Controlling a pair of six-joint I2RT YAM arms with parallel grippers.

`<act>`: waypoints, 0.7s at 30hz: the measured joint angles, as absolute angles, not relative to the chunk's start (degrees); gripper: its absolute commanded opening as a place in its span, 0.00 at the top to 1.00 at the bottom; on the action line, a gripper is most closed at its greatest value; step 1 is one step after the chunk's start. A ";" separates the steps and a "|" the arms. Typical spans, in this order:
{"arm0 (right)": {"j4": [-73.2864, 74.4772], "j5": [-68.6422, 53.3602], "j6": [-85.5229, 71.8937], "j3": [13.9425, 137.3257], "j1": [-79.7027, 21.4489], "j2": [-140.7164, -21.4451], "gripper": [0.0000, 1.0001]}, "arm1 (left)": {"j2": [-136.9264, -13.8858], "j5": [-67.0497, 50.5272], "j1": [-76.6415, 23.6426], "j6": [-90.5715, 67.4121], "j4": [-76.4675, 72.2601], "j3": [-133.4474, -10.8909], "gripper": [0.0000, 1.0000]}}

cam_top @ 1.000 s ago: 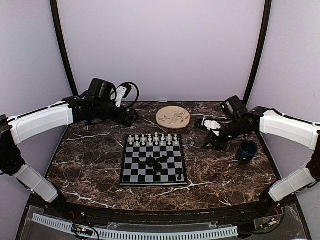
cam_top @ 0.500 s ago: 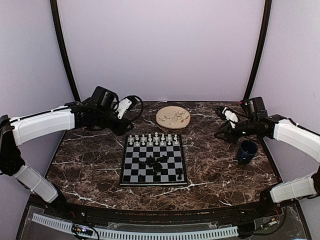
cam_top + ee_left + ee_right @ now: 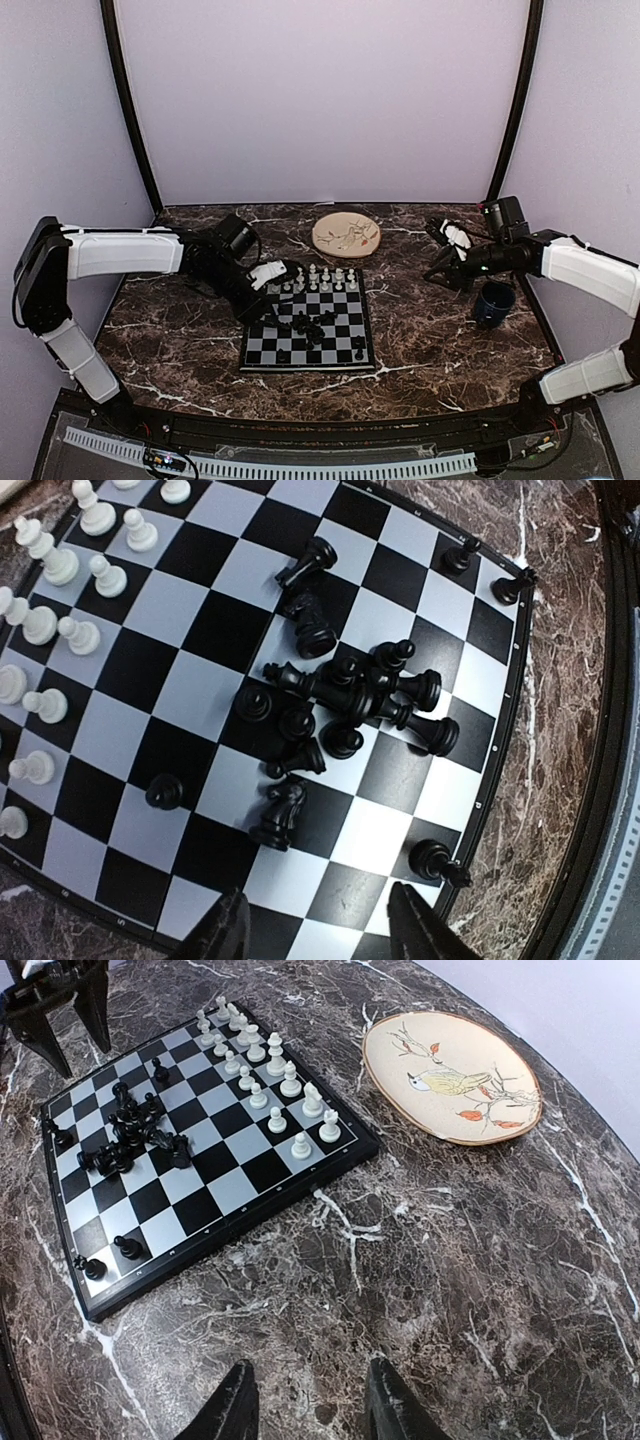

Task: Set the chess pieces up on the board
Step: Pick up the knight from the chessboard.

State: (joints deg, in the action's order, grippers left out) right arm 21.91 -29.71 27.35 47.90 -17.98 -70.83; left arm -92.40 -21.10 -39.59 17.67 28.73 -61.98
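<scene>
The board (image 3: 258,350) lies mid-table. White chess pieces (image 3: 308,279) stand in two rows along its far side. Black chess pieces (image 3: 308,325) lie heaped in its middle, and a few stand alone near the edges, such as one black piece (image 3: 440,862). In the left wrist view the black heap (image 3: 350,695) is ahead of my left gripper (image 3: 320,935), which hovers open over the board (image 3: 395,780) with nothing between its fingers. My left gripper (image 3: 278,305) is over the board's left part. My right gripper (image 3: 440,268) hangs open over bare marble, right of the board (image 3: 215,1190).
A round beige plate (image 3: 346,235) with a bird drawing sits behind the board. A dark blue mug (image 3: 493,302) stands at the right, just under the right arm. Brown marble table top surrounds the board, with purple walls behind.
My left arm swung from the back left corner down over the board's left side. My right gripper drew back toward the right rear, then stayed nearly still.
</scene>
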 measured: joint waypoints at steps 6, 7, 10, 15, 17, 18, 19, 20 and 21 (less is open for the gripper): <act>22.09 -30.30 28.01 47.88 -17.98 -70.94 0.62 | -97.71 -21.08 -39.94 20.86 29.41 -64.05 0.43; 22.09 -30.37 28.03 47.88 -17.98 -70.94 0.62 | -97.93 -20.91 -40.01 21.30 29.30 -64.07 0.45; 22.20 -30.68 28.21 47.88 -18.26 -70.94 0.62 | -98.83 -20.32 -40.21 22.96 29.12 -64.73 0.48; 22.31 -30.68 28.47 47.90 -18.90 -70.94 0.62 | -100.64 -19.90 -40.49 25.65 27.88 -65.45 0.51; 22.31 -30.68 28.49 47.88 -19.07 -70.94 0.62 | -101.08 -19.88 -40.66 26.41 27.55 -65.45 0.51; 22.31 -30.68 28.49 47.88 -19.09 -70.94 0.62 | -101.36 -19.88 -40.71 26.83 27.46 -65.54 0.52; 22.28 -30.65 28.51 47.90 -19.09 -70.94 0.62 | -101.67 -19.86 -40.75 27.09 27.35 -65.60 0.53; 22.31 -30.65 28.53 47.88 -19.09 -70.94 0.62 | -102.04 -19.88 -40.75 27.46 27.27 -65.65 0.54; 22.31 -30.65 28.56 47.88 -19.09 -70.94 0.62 | -102.41 -19.88 -40.75 27.77 27.11 -65.65 0.56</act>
